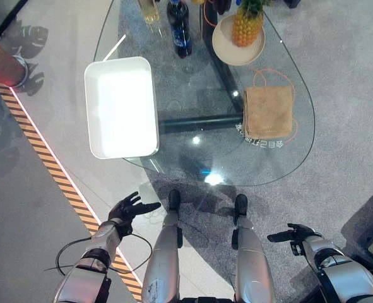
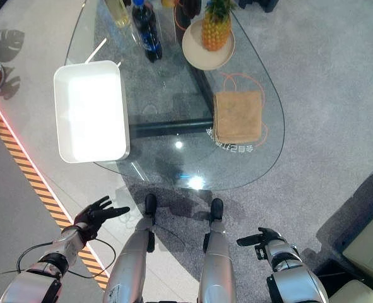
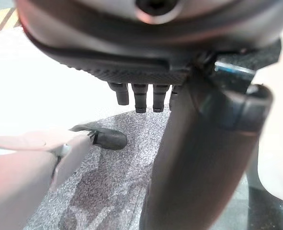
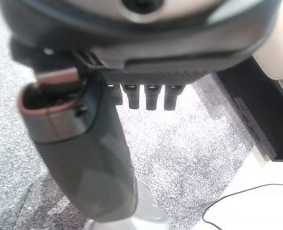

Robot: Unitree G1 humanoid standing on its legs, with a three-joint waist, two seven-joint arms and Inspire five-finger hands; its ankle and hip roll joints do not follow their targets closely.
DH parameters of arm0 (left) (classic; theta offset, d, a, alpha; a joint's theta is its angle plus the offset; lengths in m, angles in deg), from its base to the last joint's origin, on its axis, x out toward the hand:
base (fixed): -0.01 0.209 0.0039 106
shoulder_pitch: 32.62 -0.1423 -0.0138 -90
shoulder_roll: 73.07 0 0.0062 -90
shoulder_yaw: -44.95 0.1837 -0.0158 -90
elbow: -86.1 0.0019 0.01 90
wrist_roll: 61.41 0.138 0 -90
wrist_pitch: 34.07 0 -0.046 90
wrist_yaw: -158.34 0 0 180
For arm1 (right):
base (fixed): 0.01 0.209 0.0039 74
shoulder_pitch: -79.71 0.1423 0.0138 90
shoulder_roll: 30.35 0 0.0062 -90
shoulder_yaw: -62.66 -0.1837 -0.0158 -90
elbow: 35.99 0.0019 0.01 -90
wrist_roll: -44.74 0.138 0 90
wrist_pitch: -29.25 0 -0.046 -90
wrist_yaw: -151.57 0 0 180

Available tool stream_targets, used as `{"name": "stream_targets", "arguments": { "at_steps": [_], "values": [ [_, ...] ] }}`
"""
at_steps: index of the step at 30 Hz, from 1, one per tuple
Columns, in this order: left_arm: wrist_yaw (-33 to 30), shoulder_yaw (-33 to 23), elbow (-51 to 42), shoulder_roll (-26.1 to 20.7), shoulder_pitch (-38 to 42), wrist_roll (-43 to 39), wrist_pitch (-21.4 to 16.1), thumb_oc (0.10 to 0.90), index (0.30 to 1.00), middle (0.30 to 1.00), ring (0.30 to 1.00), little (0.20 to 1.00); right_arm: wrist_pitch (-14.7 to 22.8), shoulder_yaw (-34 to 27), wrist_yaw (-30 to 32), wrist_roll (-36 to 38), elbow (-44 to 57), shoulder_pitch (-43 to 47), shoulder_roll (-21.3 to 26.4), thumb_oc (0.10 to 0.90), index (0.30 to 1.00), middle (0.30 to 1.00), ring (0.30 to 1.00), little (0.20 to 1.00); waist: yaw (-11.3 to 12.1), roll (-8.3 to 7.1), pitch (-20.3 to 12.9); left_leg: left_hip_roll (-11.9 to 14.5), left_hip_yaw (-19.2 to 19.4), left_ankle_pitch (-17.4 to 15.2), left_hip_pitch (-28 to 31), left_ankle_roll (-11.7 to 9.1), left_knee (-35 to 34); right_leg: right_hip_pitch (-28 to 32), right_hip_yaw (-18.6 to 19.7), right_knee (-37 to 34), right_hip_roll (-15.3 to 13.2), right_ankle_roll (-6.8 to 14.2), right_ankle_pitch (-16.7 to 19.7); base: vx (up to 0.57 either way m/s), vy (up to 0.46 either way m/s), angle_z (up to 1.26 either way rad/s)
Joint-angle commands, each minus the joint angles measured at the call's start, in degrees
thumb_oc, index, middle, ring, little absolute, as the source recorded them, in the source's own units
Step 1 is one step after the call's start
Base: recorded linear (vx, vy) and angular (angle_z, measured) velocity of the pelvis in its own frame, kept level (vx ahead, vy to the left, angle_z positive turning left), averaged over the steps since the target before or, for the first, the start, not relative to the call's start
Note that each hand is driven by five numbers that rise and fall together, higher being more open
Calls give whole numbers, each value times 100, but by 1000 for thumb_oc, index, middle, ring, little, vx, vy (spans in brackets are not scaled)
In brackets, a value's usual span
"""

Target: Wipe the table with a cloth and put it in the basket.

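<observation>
Neatly folded tan cloth (image 1: 268, 112) flat on glass table (image 1: 173, 95).

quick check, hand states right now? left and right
Left hand: open, fingers spread, holding nothing, low beside the glass table.
Right hand: open, fingers relaxed, holding nothing; the cloth lies folded on the table.

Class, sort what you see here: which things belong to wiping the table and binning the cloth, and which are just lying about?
Part of the job:
tan folded cloth
glass table
white basket
left hand, open
right hand, open

Just lying about:
pineapple on its plate
dark bottle
clear bottle
</observation>
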Motion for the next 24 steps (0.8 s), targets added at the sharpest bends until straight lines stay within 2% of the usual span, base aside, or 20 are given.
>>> {"name": "stream_targets", "arguments": {
  "at_steps": [1, 7, 12, 24],
  "values": [
    [-231, -162, 41, -296, -145, -460, -112, 800, 900, 900, 900, 900, -48, 57, 383, 236, 106, -302, 397, 800, 900, 900, 900, 900, -29, -91, -114, -574, 31, -277, -716, 383, 792, -731, -230, 568, 553, -410, -55, -56, -63, 7],
    [-345, -209, 10, -325, -51, -673, -223, 800, 900, 900, 900, 900, 254, -11, 878, 303, 186, -110, 376, 800, 900, 900, 900, 900, -40, -81, -57, -486, 38, -477, -1239, 386, 1304, -1232, -220, 1097, 635, -495, -276, -20, -34, -4],
    [-440, -269, -14, -284, -116, -863, -352, 800, 900, 900, 900, 900, 532, -129, 1294, 445, 278, -26, 380, 800, 900, 900, 900, 900, -39, -88, 0, -443, 14, -533, -1466, 393, 1449, -1458, -204, 1297, 673, -535, -331, 5, -5, -2],
    [-344, -249, -186, -435, -186, -858, -383, 800, 900, 900, 900, 900, 1043, -233, 1325, 734, 539, 379, 973, 800, 900, 900, 900, 900, 45, -142, 144, -469, 13, -588, -1774, 401, 1646, -1709, -256, 1432, 639, -586, -305, 0, 0, 0]
  ]
}}
